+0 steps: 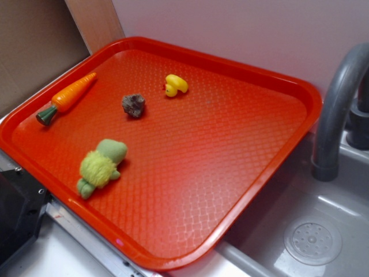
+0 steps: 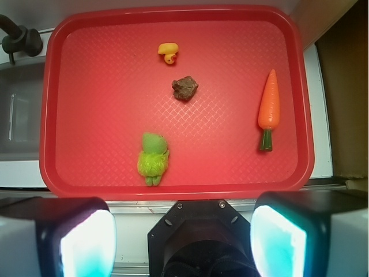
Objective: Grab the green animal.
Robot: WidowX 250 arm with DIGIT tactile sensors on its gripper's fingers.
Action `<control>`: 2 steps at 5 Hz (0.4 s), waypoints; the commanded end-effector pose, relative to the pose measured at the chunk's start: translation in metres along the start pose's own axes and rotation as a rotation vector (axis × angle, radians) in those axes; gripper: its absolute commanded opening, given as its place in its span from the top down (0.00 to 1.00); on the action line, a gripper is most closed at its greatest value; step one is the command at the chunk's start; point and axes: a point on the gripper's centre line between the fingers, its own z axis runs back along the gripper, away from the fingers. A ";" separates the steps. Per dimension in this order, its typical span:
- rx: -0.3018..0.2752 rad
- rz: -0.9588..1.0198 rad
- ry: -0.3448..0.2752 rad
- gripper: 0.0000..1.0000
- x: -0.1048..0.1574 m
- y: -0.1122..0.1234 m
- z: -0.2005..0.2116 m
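Wide-open tool (image 2: 181, 239) above tray's (image 2: 52, 115) near edge, green animal (image 2: 153, 158) just ahead, untouched.

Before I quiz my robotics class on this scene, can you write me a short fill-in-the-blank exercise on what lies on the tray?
1. All four items lie on a ____ tray.
2. The dark rock lies between the plush turtle and the yellow ____.
3. The carrot has a ____ top.
4. The tool is wide open and holds ____.

Missing words: red; duck; green; nothing
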 end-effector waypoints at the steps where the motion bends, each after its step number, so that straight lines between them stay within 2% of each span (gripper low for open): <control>1: 0.000 0.000 0.000 0.00 0.000 0.000 0.000; 2: 0.002 0.015 -0.057 0.00 0.014 -0.022 -0.011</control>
